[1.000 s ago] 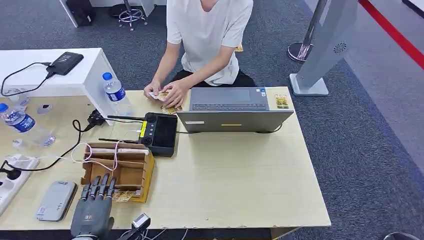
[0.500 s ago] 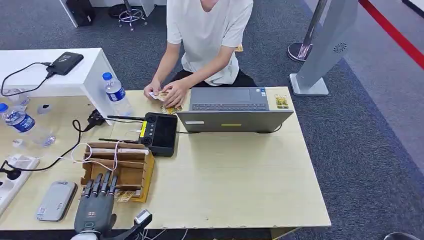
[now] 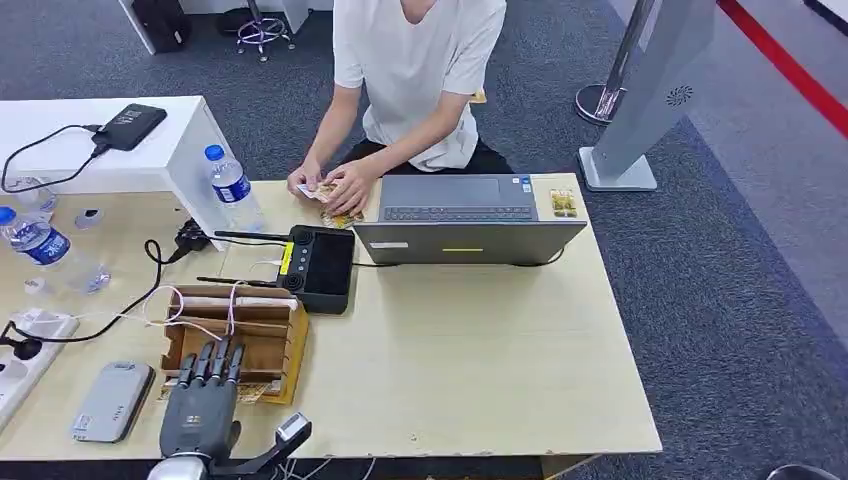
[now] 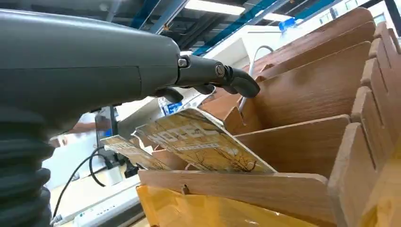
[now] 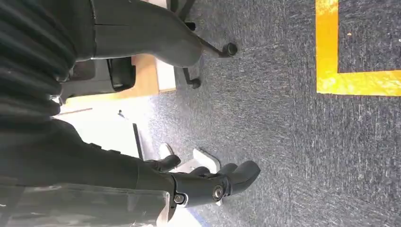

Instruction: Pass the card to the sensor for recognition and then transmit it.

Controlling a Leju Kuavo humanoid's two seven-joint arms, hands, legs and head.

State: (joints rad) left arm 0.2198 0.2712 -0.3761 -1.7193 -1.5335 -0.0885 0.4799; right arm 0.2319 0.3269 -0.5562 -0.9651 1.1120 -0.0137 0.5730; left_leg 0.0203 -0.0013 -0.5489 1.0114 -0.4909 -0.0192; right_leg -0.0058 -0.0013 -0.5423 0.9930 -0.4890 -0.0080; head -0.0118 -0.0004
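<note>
Visibly two water bottles (image 3: 232, 186) (image 3: 40, 246), one laptop (image 3: 468, 219), one wooden rack (image 3: 240, 335).

Access to the wooden card rack (image 3: 245, 335) is hemmed in by the controller (image 3: 320, 265) behind and looped cables (image 3: 150, 305) on top. Bare tabletop (image 3: 470, 350) is left open rack-to-laptop (image 3: 470, 225).

A pale wood counter (image 3: 480, 370) is seen. On it are set an open laptop (image 3: 468, 217), a black box with a screen (image 3: 318, 266), a wooden rack (image 3: 240, 335), two water bottles (image 3: 232, 186) (image 3: 40, 243), a grey phone-like thing (image 3: 112, 400) and a white power strip (image 3: 25, 350) at the edge.
</note>
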